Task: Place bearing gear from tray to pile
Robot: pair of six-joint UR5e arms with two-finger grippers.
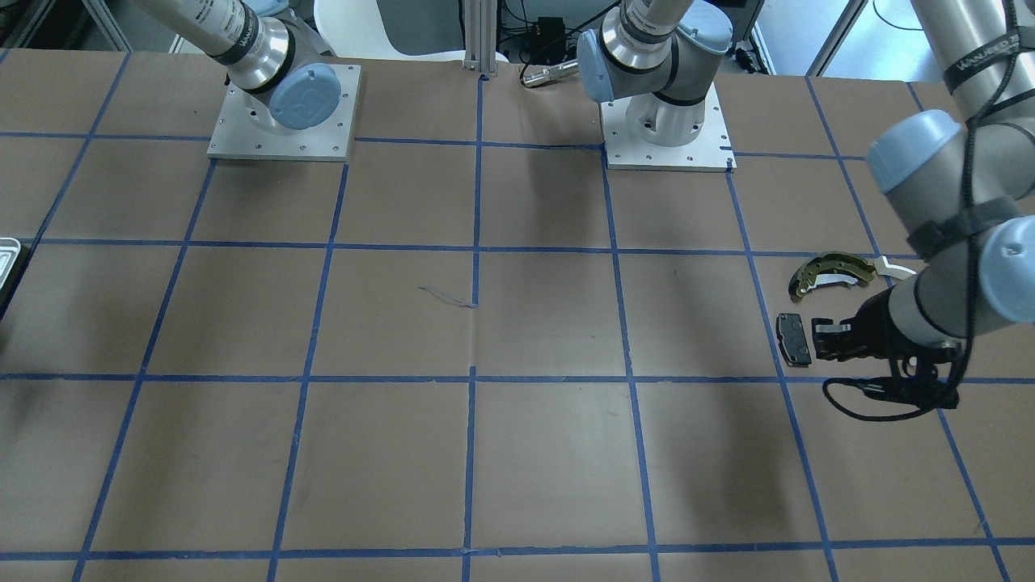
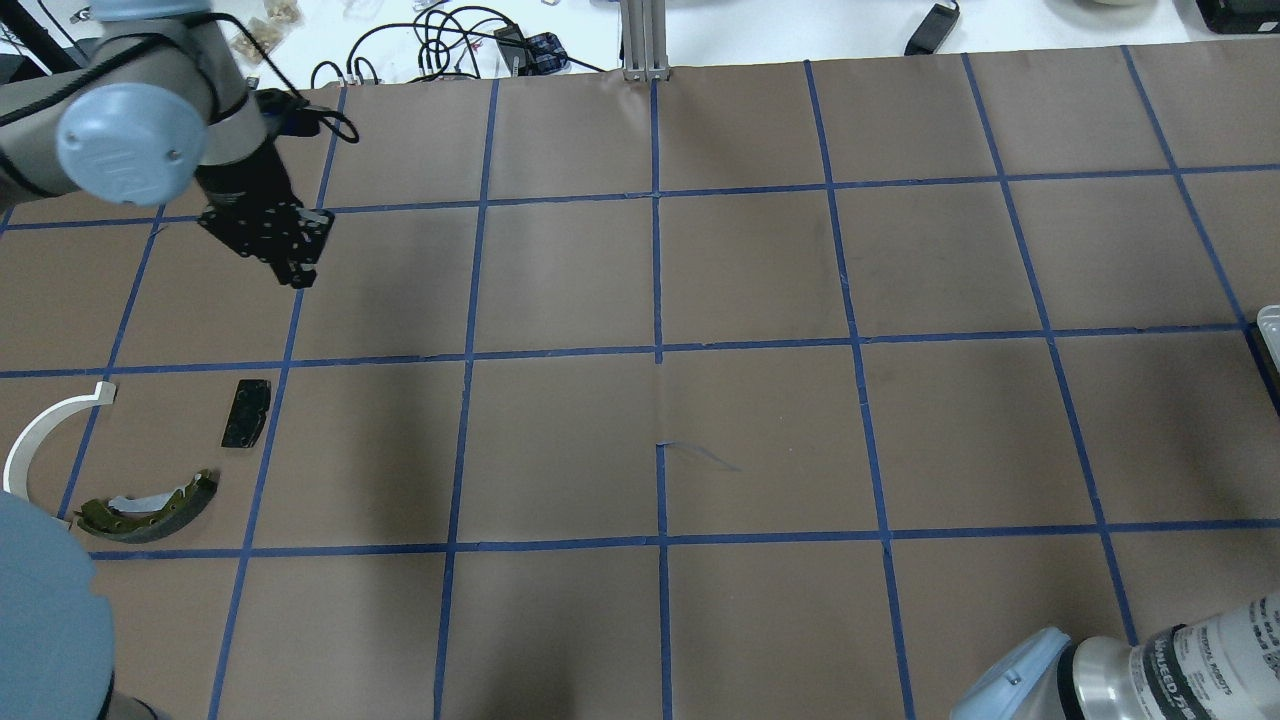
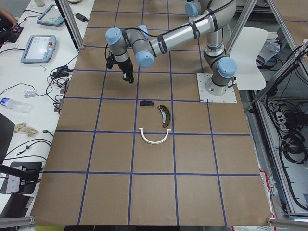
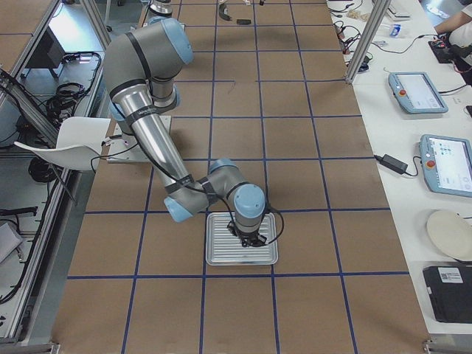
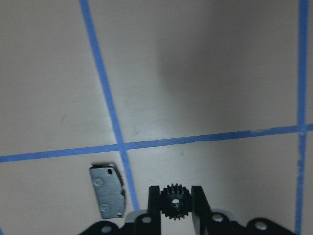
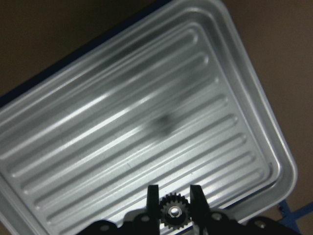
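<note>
My left gripper [image 5: 175,196] is shut on a small black bearing gear [image 5: 175,203] and hangs above the table beside the pile. It also shows in the overhead view [image 2: 296,268] and the front view [image 1: 823,339]. The pile is a black brake pad [image 2: 246,412], an olive-gold brake shoe [image 2: 150,505] and a white arc strip [image 2: 40,432]. The pad [image 5: 107,192] lies just left of the fingers in the left wrist view. My right gripper [image 6: 172,196] is shut on a second gear [image 6: 172,212] just above the ribbed silvery tray [image 6: 122,112], which looks empty.
The table is brown paper with a blue tape grid. The tray [image 4: 221,254] sits near the table's end on my right. Its edge shows in the overhead view [image 2: 1270,325]. The arm bases [image 1: 283,113] stand at the robot's side. Cables and tablets lie on the operators' benches.
</note>
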